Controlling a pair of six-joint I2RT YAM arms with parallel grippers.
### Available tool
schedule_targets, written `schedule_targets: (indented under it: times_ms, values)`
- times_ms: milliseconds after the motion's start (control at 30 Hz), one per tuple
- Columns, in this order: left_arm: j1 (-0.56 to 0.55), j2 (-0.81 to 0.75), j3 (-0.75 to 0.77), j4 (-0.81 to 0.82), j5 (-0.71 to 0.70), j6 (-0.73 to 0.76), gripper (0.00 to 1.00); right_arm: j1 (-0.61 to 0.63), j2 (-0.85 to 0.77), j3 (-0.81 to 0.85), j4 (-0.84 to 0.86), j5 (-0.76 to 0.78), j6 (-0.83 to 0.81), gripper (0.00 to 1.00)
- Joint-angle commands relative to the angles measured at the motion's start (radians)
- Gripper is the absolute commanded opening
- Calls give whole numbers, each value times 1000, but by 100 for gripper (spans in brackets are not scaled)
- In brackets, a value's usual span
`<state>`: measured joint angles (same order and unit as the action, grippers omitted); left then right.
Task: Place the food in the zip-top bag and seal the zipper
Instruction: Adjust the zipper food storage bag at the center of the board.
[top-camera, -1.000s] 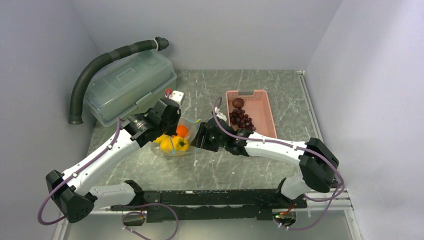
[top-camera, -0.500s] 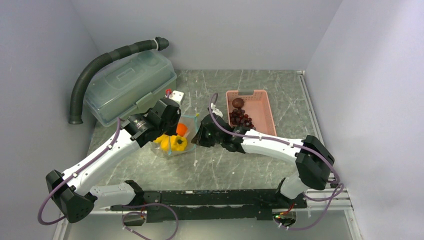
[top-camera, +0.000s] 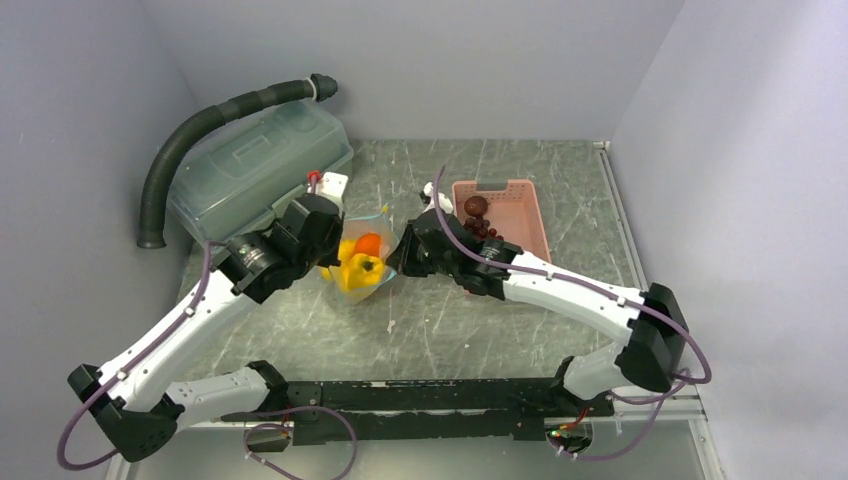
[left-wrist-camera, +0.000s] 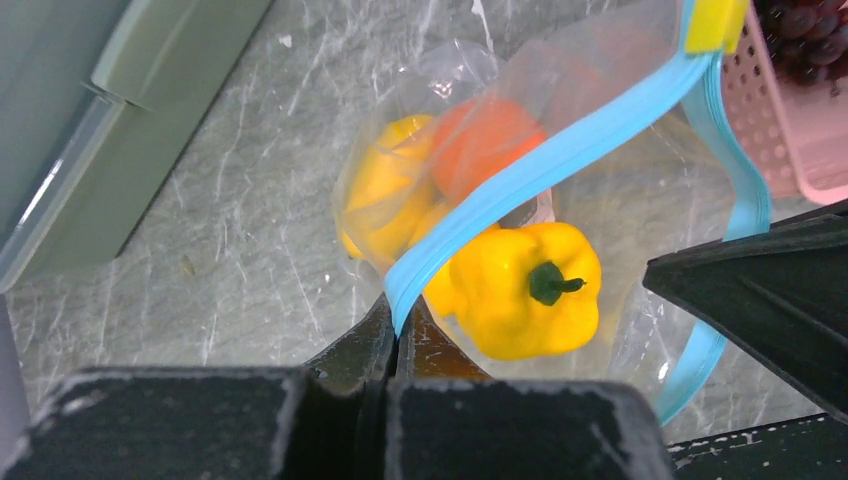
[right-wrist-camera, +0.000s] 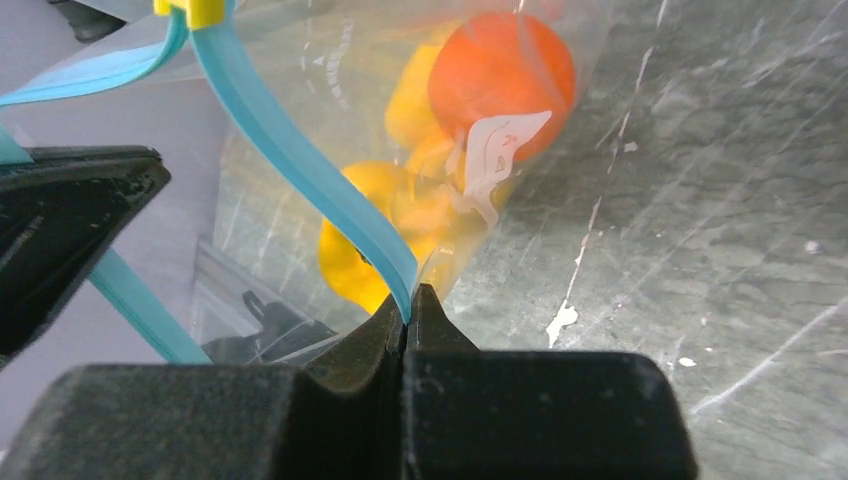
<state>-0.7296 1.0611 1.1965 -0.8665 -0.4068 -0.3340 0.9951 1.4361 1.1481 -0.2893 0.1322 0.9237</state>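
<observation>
- Zip-top bag (top-camera: 378, 226): hanging at mid-table between the two arms, just left of the pink basket (top-camera: 532, 222); its mouth is gaping, not sealed.
- Lidded box (top-camera: 255, 170): sitting at the far left of the table (top-camera: 440, 330), well apart from the bag and playing no part.
- Left gripper (left-wrist-camera: 395, 330): jaws are squeezing tight on the zipper (left-wrist-camera: 540, 170), pinching the teal-blue strip on its side of the mouth.
- Food in the bag: a yellow pepper (left-wrist-camera: 520, 290), more yellow fruits (left-wrist-camera: 385, 195) and a round orange one (left-wrist-camera: 487, 140) are lying together inside the clear plastic.
- Yellow slider tab (left-wrist-camera: 715, 22): sitting at one end of the strip, so the track is looking unrun.
- Right gripper (right-wrist-camera: 408, 312): jaws are likewise pressing together on the strip, nipping the opposite lip of the mouth.
- Food outside the bag: a grape bunch (top-camera: 485, 238) and a brown-red ball (top-camera: 476, 206) are lying in the basket, just right of the right gripper.
- Progress, as judged: loading is looking finished. The two basket items are staying in the basket, and the seal is not yet made. With both grippers occupied by the mouth, one is likely needing to let go before that step.
</observation>
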Motion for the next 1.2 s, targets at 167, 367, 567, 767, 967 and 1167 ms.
schedule_targets:
  times_ms: [167,367,567,767,967,1167]
  values:
    - [4,-15,261,-136,12,17,3,2,-111,135,-186,73,-155,0]
    - [3,26,263,-163,117,-33,3,2,-130,147,-193,37,-166,0]
    - [26,105,-42,20,159,-146,0,-31,89,-2,-90,-8,-104,0]
    - [68,164,-117,91,283,-200,0,-46,142,14,-104,-48,-111,0]
    - [67,94,139,-44,215,-110,0,-46,7,118,-191,22,-161,0]
    - [68,81,276,-114,217,-84,0,-46,-102,159,-196,18,-173,0]
